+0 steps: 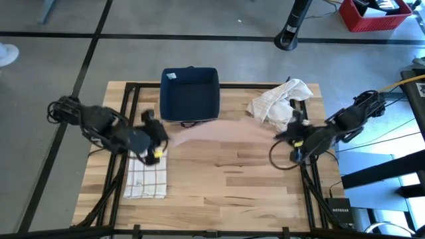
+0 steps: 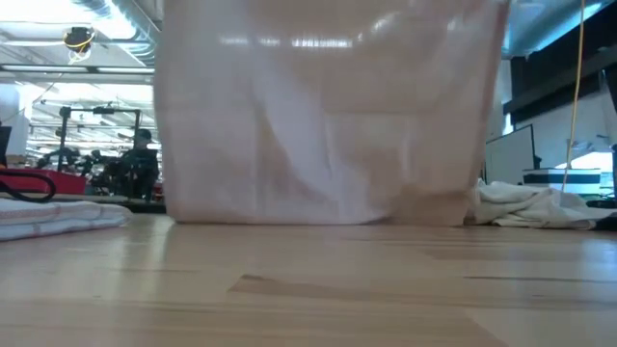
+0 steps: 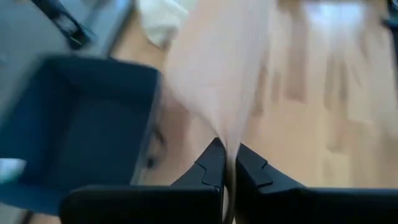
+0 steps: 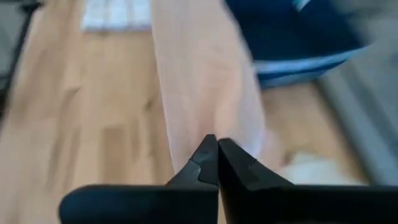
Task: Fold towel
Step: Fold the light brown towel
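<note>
A pale pink towel (image 1: 226,129) hangs spread between my two grippers over the middle of the table. In the low view it is a wide curtain (image 2: 328,116) whose lower edge (image 2: 318,222) reaches down to the tabletop. My left gripper (image 1: 158,136) is shut on its left end, and my right gripper (image 1: 287,135) is shut on its right end. Each wrist view shows the towel running away from the shut fingertips, on the left (image 3: 228,165) and on the right (image 4: 217,155). My left gripper pinches the towel's upper left end (image 3: 231,146) between its two fingertips, slanting down from the table's left side. One layer or several, I cannot tell. The cloth stretches away toward the other gripper and hangs below. My right gripper pinches the towel's upper right end (image 4: 211,127) between its two fingertips, slanting down from the table's right side. The cloth runs from the fingers toward the left gripper in a flat band and hangs below them.
A dark blue bin (image 1: 190,93) stands at the far edge behind the towel. A crumpled white cloth (image 1: 279,99) lies at the far right. A folded checked towel (image 1: 146,176) lies at the near left, under the left arm. Bare wood fills the near middle.
</note>
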`<move>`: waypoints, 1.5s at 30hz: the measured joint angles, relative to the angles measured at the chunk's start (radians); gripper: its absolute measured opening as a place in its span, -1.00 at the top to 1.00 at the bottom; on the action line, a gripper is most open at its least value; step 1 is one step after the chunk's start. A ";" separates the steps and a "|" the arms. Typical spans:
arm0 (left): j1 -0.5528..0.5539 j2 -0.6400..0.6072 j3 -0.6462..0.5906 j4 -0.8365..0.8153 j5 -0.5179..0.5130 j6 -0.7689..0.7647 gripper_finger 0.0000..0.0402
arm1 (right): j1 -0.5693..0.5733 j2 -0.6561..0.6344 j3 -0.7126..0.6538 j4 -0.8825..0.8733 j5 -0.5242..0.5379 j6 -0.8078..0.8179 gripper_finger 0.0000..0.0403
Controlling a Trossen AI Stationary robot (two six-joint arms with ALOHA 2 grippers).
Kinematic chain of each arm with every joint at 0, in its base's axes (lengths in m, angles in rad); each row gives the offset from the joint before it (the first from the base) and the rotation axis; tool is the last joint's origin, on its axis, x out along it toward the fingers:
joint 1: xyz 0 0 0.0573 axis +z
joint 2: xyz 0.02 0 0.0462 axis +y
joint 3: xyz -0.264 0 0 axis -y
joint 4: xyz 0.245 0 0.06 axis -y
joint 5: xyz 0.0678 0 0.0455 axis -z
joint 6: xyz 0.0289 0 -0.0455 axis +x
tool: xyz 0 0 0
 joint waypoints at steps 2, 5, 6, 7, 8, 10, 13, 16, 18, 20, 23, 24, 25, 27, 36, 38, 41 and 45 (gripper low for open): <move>-0.030 0.013 -0.030 0.005 0.049 -0.041 0.99 | 0.000 -0.001 -0.064 0.064 -0.089 0.039 1.00; -0.079 0.028 -0.077 0.032 0.092 -0.137 0.99 | 0.007 0.000 -0.170 0.186 -0.212 0.102 1.00; -0.096 0.031 -0.098 0.046 0.105 -0.168 0.99 | 0.020 0.000 -0.204 0.230 -0.238 0.120 1.00; -0.113 0.034 -0.117 0.058 0.114 -0.199 0.99 | 0.039 0.000 -0.236 0.274 -0.255 0.145 1.00; -0.130 0.037 -0.138 0.074 0.118 -0.232 0.99 | 0.061 0.000 -0.268 0.315 -0.261 0.171 1.00; -0.162 0.043 -0.192 0.120 0.120 -0.283 0.99 | 0.114 0.009 -0.328 0.395 -0.265 0.237 1.00; -0.200 0.057 -0.291 0.224 0.122 -0.331 0.99 | 0.195 0.039 -0.399 0.481 -0.264 0.347 1.00; -0.221 0.077 -0.389 0.379 0.124 -0.360 0.99 | 0.271 0.080 -0.453 0.558 -0.257 0.466 1.00; -0.231 0.101 -0.445 0.495 0.126 -0.364 0.99 | 0.314 0.118 -0.479 0.598 -0.239 0.516 1.00; -0.243 0.133 -0.489 0.582 0.138 -0.352 0.99 | 0.344 0.158 -0.499 0.640 -0.230 0.546 1.00; -0.260 0.191 -0.533 0.651 0.194 -0.368 0.99 | 0.364 0.222 -0.515 0.700 -0.273 0.583 1.00; -0.264 0.211 -0.544 0.662 0.215 -0.383 0.99 | 0.370 0.243 -0.516 0.706 -0.284 0.598 1.00; -0.269 0.234 -0.549 0.665 0.230 -0.402 0.99 | 0.376 0.262 -0.516 0.713 -0.290 0.610 1.00; -0.277 0.278 -0.554 0.663 0.266 -0.427 0.99 | 0.384 0.295 -0.516 0.726 -0.290 0.620 1.00; -0.250 0.341 -0.554 0.588 0.268 -0.374 0.99 | 0.359 0.340 -0.516 0.699 -0.093 0.536 1.00; -0.230 0.338 -0.554 0.541 0.196 -0.373 0.99 | 0.337 0.340 -0.516 0.654 -0.022 0.532 1.00; -0.200 0.334 -0.554 0.480 0.101 -0.359 0.99 | 0.301 0.340 -0.516 0.579 0.060 0.532 1.00; -0.158 0.334 -0.554 0.437 0.032 -0.353 0.99 | 0.249 0.340 -0.516 0.510 0.121 0.533 1.00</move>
